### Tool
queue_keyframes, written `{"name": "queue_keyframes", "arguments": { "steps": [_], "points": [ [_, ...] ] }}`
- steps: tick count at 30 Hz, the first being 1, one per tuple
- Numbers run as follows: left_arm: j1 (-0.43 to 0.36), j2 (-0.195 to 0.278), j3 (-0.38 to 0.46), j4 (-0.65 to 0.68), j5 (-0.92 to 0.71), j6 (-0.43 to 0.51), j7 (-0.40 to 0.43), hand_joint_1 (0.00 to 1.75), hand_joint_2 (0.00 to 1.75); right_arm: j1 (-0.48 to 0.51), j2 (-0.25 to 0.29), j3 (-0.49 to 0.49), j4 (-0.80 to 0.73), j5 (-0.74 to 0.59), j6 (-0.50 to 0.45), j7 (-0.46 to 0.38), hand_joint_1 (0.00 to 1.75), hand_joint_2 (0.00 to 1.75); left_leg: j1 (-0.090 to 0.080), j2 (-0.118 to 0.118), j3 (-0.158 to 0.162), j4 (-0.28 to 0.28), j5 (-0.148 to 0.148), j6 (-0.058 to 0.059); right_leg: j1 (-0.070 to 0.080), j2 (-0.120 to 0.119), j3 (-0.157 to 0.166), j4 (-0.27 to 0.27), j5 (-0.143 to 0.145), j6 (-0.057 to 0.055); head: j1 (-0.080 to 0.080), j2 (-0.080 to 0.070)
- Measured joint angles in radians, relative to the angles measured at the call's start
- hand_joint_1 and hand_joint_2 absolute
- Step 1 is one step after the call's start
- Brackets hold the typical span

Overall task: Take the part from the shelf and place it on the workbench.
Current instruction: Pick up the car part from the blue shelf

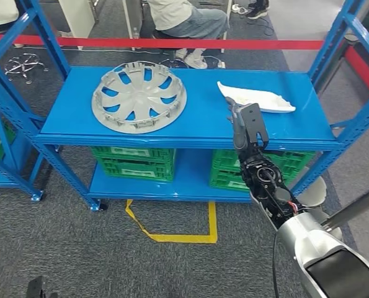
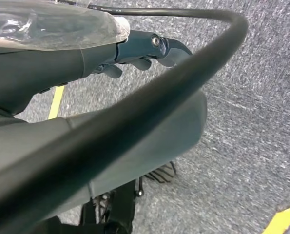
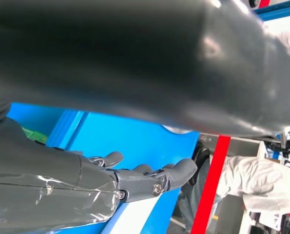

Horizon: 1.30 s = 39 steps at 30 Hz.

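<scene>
The right hand (image 1: 245, 127), fingers apart and empty, reaches just short of the white part (image 1: 257, 98) on the shelf (image 1: 201, 118); the part's long axis runs crosswise beyond the fingertips. The left hand (image 2: 143, 51) hangs empty, fingers loosely apart.

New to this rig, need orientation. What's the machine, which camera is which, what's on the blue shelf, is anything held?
It is a humanoid robot with two arms. The wide picture comes from its head; the other two come from cameras behind each wrist. On the blue shelf lie a silver wheel cover and a flat white part. Green crates sit below. The right hand reaches toward the white part with fingers apart, holding nothing. The left hand hangs over grey carpet, holding nothing.
</scene>
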Motion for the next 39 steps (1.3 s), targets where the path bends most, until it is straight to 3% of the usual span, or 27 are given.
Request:
{"name": "queue_keyframes", "arguments": {
  "steps": [3, 5, 9, 17, 21, 39],
  "points": [
    [0.0, -0.002, 0.0, 0.0, 0.003, 0.002, 0.0, 0.0, 0.0, -0.01, 0.006, 0.002, 0.013, -0.003, 0.002, -0.009, 0.0, 0.0, -0.009, -0.008, 0.022, 0.0, -0.015, -0.002, 0.015, 0.0, 0.051, -0.191, 0.137, -0.031, 0.012, 0.0],
    [-0.002, -0.002, 0.0, 0.0, 0.003, 0.006, 0.0, 0.0, 0.0, -0.017, 0.01, 0.002, 0.019, -0.004, 0.003, -0.011, 0.0, 0.0, -0.011, -0.01, 0.024, 0.001, -0.019, -0.009, 0.024, 0.0, 0.076, -0.263, 0.169, -0.042, 0.016, 0.0],
    [0.0, 0.001, 0.0, 0.0, 0.004, 0.008, 0.0, 0.0, 0.0, -0.019, 0.016, 0.003, 0.031, -0.005, 0.003, -0.012, 0.0, 0.0, -0.015, -0.008, 0.021, 0.004, -0.022, 0.0, 0.021, 0.005, 0.083, -0.28, 0.171, -0.022, 0.009, 0.0],
    [-0.001, 0.002, 0.0, 0.0, 0.006, 0.008, 0.0, 0.0, 0.0, -0.017, 0.017, 0.003, 0.034, -0.005, -0.002, -0.006, 0.0, 0.0, -0.013, -0.005, 0.029, -0.012, -0.019, -0.009, 0.023, 0.008, 0.083, -0.28, 0.167, -0.03, -0.015, 0.0],
    [-0.001, 0.002, 0.0, 0.0, 0.007, 0.007, 0.0, 0.0, 0.0, -0.017, 0.017, 0.003, 0.034, -0.005, -0.004, -0.006, 0.0, 0.0, -0.012, -0.005, 0.03, -0.013, -0.02, -0.016, 0.024, 0.008, 0.084, -0.28, 0.166, -0.032, -0.017, 0.0],
    [-0.001, 0.003, 0.0, 0.0, 0.01, -0.004, 0.0, 0.0, 0.0, -0.017, 0.017, 0.004, 0.035, -0.001, -0.003, 0.001, 0.0, 0.0, -0.014, -0.005, 0.03, -0.013, -0.02, -0.016, 0.022, 0.008, 0.086, -0.283, 0.167, -0.032, -0.019, 0.0]
  ]
}}
